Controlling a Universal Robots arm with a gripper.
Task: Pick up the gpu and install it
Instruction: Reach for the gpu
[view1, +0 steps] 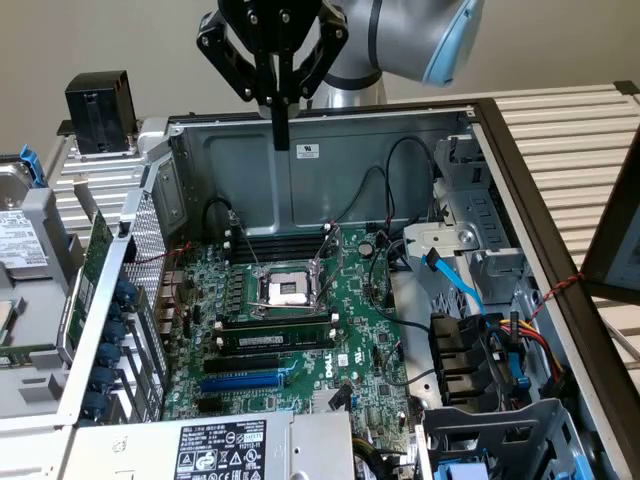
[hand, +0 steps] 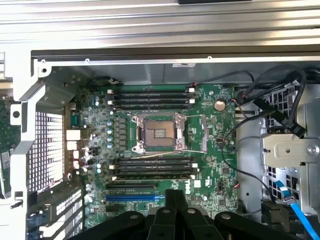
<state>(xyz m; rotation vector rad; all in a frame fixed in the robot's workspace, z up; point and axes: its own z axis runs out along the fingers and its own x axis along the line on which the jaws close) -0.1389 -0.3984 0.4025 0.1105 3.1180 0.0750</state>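
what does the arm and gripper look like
The gripper is matte black, built of angular linked bars that narrow to a slim tip. The arm behind it is a rounded silver-grey tube with a pale blue cap on its joint.

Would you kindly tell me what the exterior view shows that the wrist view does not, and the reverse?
The exterior view adds the black boxy block, the power supply's label and the robot arm. The wrist view adds the pale connectors at the edge of the motherboard by the perforated wall. Both share the CPU socket, the blue expansion slot and the shut pincer above the open case.
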